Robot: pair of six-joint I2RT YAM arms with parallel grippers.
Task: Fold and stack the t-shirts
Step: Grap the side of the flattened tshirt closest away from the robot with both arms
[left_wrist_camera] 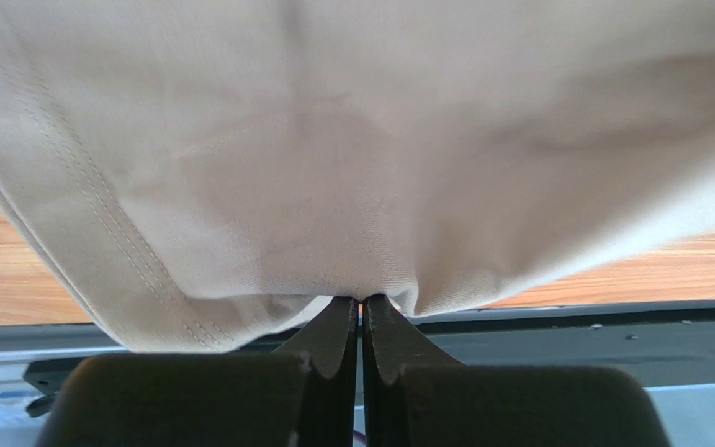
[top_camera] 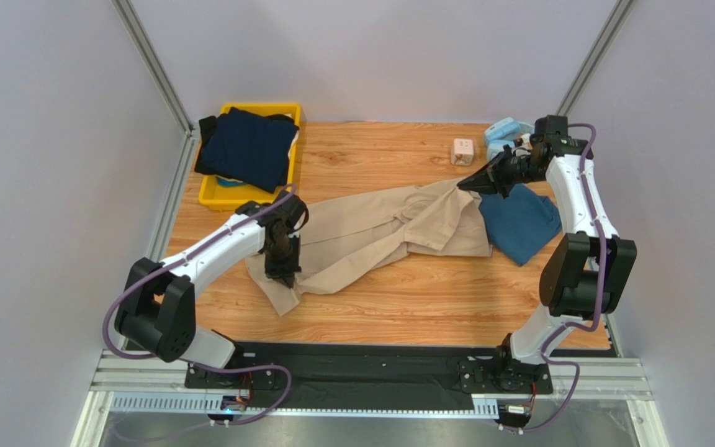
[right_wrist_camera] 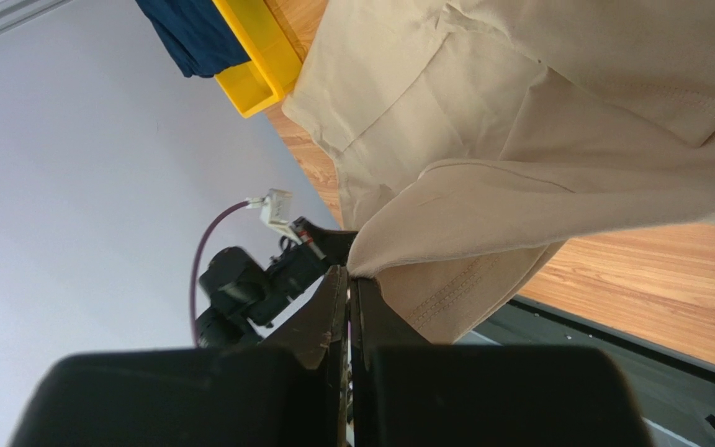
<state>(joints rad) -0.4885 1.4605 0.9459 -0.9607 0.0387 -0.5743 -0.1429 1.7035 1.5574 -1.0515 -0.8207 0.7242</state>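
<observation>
1. Centrally in the top view, a large beige cotton t-shirt [top_camera: 380, 228] lies crumpled and stretched diagonally across the wooden table [top_camera: 408, 303], from lower left of centre toward the upper right.
2. Left arm: it rises from its base at the lower left, its white forearm reaches right, and the wrist bends downward. The left gripper [top_camera: 283, 270] points down onto the lower-left end of the beige cotton t-shirt.
3. Left wrist view: the left gripper [left_wrist_camera: 361, 312] has its fingers clenched together, with a hemmed fold of the beige cotton t-shirt [left_wrist_camera: 352, 140] gathered at their tips.
4. Right arm: its elbow is folded at the right edge, the forearm climbs to the upper right, and the wrist turns left. The right gripper [top_camera: 471, 184] holds the garment's upper-right corner lifted off the table.
5. Right wrist view: the right gripper [right_wrist_camera: 349, 279] is pinched closed on an edge of the beige cotton t-shirt [right_wrist_camera: 538, 121].
6. A teal-blue t-shirt [top_camera: 520, 222] lies flat at the right, just beside the beige one.
7. A dark navy t-shirt [top_camera: 247, 144] rests in and over the yellow plastic bin [top_camera: 210, 196] at the upper left.
</observation>
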